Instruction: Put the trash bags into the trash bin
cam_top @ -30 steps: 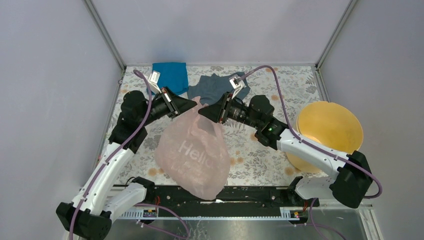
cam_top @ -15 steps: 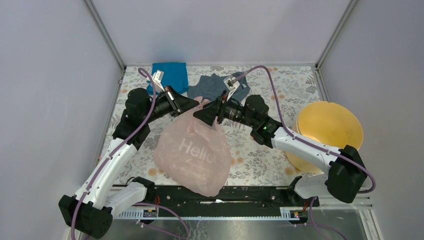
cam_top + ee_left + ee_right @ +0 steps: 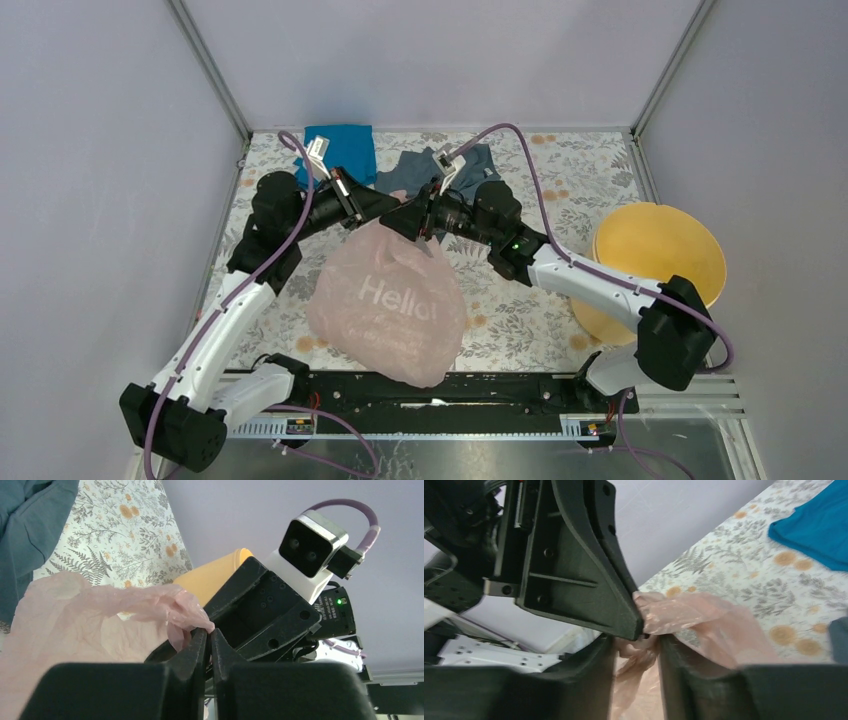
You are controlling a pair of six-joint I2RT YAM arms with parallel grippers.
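The pale-pink trash bag (image 3: pixel 385 310), printed "Hello", hangs over the table's middle, and its lower part reaches the front rail. My left gripper (image 3: pixel 393 208) is shut on the bag's top edge, as the left wrist view (image 3: pixel 210 632) shows, with film (image 3: pixel 100 615) draped to its left. My right gripper (image 3: pixel 408 220) is tip to tip with it. In the right wrist view (image 3: pixel 636 645) its jaws stand a little apart, with bunched pink film (image 3: pixel 704 615) loose between them. The yellow-orange trash bin (image 3: pixel 660 260) stands at the right edge, away from both grippers.
A bright blue folded cloth (image 3: pixel 342 150) and a grey-blue garment (image 3: pixel 415 172) lie at the back of the flowered table (image 3: pixel 560 170), just behind the grippers. Grey walls close in the left, back and right sides. A black rail (image 3: pixel 500 395) runs along the front.
My right gripper has moved slightly left and still meets the left gripper at the bag's top. The left gripper has edged right. The bag still hangs from the left gripper.
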